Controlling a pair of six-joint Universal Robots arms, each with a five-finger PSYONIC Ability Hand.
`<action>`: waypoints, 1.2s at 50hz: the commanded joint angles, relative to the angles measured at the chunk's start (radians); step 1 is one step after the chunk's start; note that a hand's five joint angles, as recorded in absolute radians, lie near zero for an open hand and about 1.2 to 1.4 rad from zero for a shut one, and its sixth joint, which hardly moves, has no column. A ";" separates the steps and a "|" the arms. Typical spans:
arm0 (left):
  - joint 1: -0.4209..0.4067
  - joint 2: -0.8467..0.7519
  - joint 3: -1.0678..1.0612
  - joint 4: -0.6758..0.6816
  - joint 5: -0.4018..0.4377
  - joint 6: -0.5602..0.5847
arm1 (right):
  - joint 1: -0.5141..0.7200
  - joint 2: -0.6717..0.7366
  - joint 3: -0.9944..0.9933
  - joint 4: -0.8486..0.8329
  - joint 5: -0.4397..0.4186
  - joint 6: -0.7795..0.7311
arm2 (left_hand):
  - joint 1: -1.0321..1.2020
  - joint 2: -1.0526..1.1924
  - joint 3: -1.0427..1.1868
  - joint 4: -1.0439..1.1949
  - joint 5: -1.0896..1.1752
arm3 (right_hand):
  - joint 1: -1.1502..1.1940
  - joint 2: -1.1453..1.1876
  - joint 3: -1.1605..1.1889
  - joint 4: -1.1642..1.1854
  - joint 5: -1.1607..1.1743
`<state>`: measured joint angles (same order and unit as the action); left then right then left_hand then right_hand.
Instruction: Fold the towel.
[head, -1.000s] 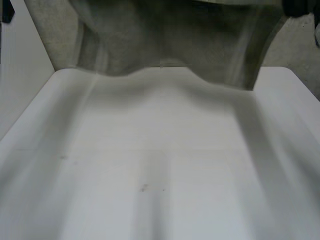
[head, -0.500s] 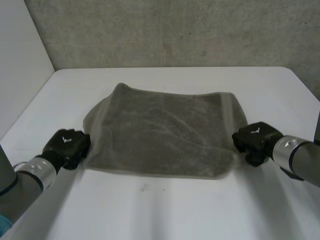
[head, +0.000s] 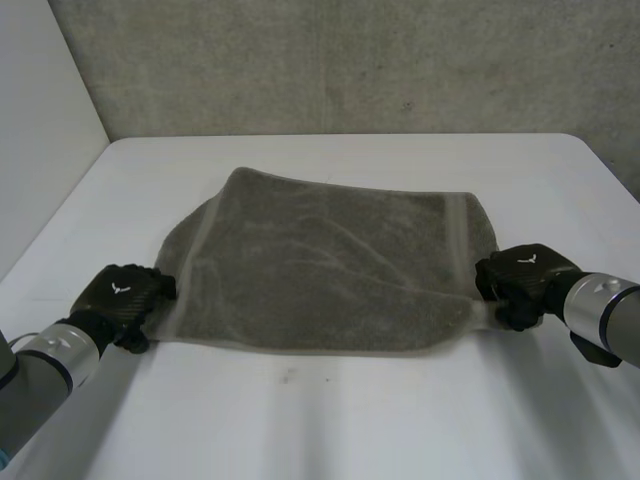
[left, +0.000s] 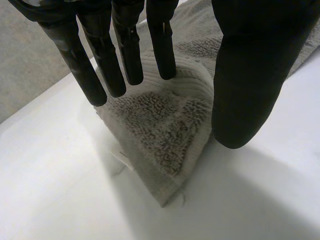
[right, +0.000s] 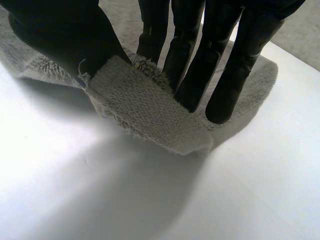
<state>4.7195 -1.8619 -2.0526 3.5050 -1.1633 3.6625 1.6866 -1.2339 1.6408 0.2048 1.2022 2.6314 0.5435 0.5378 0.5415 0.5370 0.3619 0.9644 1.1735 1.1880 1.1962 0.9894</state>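
Note:
A grey-brown towel (head: 330, 265) lies spread on the white table (head: 330, 420), rumpled along its left side. My left hand (head: 125, 293) sits at the towel's near left corner. In the left wrist view its fingers (left: 130, 45) are straight and apart from the thumb, and the corner (left: 165, 135) lies loose on the table beneath them. At the near right corner, my right hand (head: 522, 280) has the woven edge band (right: 145, 107) pinched between its thumb (right: 55, 30) and its fingers.
A grey concrete wall (head: 350, 60) rises behind the table's far edge. A white panel (head: 40, 150) stands along the left side. Bare tabletop runs in front of the towel and around it.
The towel, held up in front of the head camera a second ago, came down flat onto the table. The left hand has since opened off its corner and drawn back slightly.

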 joint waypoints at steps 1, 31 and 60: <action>0.005 -0.030 0.002 0.003 0.030 0.002 | -0.013 0.002 0.007 -0.004 0.000 -0.004 | 0.052 0.057 0.054 0.058 0.059 | 0.432 0.223 0.208 0.200 0.232; 0.002 -0.085 0.144 0.180 0.025 0.021 | -0.018 -0.031 -0.041 -0.002 0.017 -0.011 | 0.853 0.858 0.855 0.859 0.860 | 0.432 0.223 0.208 0.200 0.232; 0.010 0.341 0.361 -0.636 0.014 0.024 | -0.018 -0.250 -0.317 0.542 0.028 -0.290 | 0.853 0.858 0.855 0.859 0.860 | 0.432 0.223 0.208 0.200 0.232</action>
<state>4.7420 -1.3444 -1.6622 2.9314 -1.1409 3.6789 1.6637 -1.6116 1.2388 0.7236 1.2174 2.4208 1.1818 1.2172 1.2157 1.2175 1.0317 0.9644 1.1735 1.1878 1.1962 0.9895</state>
